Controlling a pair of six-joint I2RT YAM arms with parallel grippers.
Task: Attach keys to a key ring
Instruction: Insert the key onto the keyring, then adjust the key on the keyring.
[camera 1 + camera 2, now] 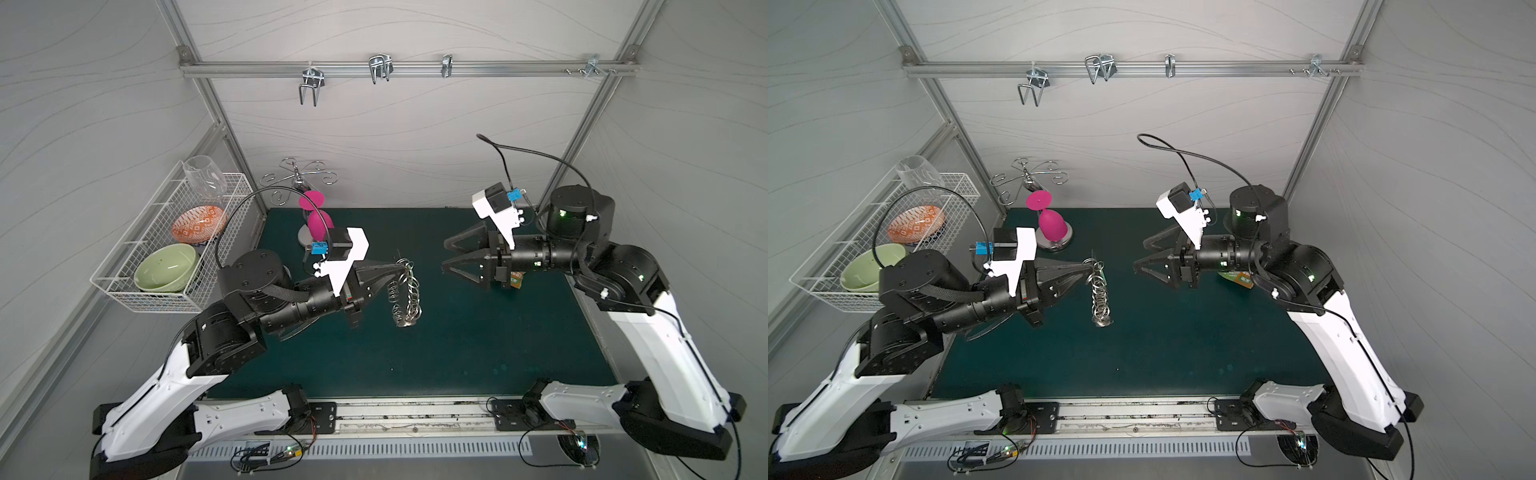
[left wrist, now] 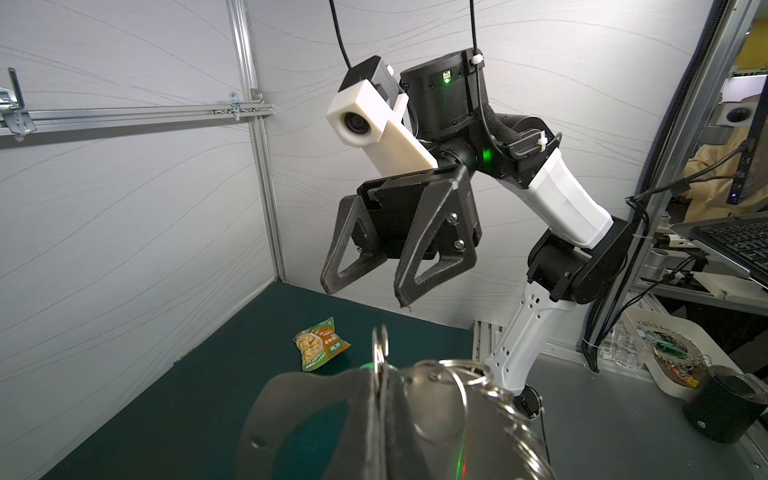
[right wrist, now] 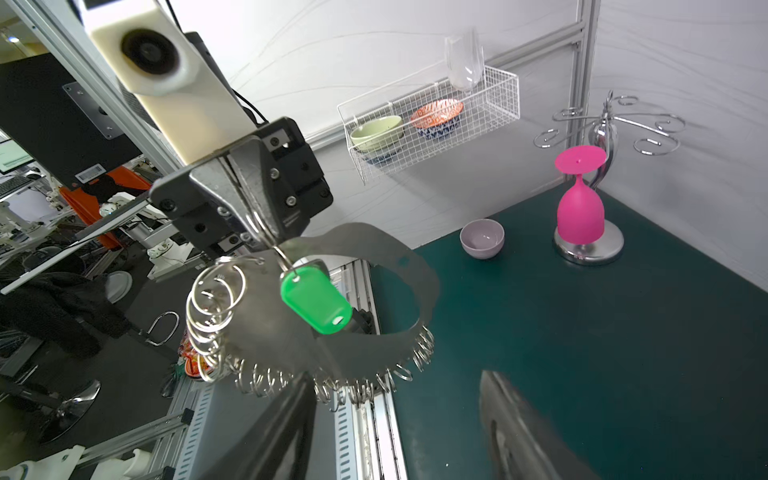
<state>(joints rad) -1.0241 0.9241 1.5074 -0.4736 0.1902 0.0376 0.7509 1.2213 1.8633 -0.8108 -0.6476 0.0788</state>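
Green key tag [image 3: 316, 303] dangling by its small metal loop from a wire ring at the top edge of the key ring [image 3: 419, 286], hanging across the plate's oval hole. Looks threaded on, though the loop's seat right at the fingertips is hard to make out. Key ring held up in the air, nearly edge-on in a top view, clear of the green mat [image 1: 457, 353] beneath it. Left gripper [image 3: 266, 239] clamped tight on that same top edge. Right gripper [image 1: 445, 255] facing the key ring, well apart from it, jaws spread, gripping nothing. Snack packet [image 2: 320, 344] flat on the mat beyond the key ring, under the right arm. Reads as the tail of the attaching step: tag on, right side clear. Next calls for a steady hold and a check that the tag hangs free.
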